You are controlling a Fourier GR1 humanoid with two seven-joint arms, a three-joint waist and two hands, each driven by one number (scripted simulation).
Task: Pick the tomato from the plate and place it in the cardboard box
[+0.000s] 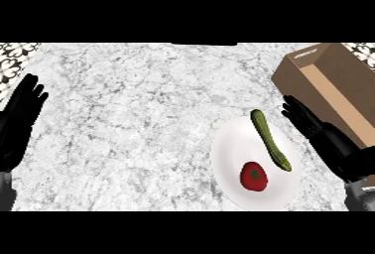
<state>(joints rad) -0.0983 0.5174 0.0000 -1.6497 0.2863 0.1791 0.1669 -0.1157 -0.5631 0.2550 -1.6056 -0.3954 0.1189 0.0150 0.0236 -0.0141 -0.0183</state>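
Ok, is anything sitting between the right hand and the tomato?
Yes. On the plate a cucumber lies between the open right hand and the tomato. The hand is not touching either. The tomato's top looks uncovered, so coming from above should probably work.

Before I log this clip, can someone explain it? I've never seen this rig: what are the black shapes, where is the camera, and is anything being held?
The camera sits at the robot's head, looking steeply down at a marble counter. The black shapes are its hands. The left robot hand rests open at the left edge. The right robot hand is open too, between a white plate and a cardboard box. On the plate lie a tomato and a cucumber. Nothing is held yet.
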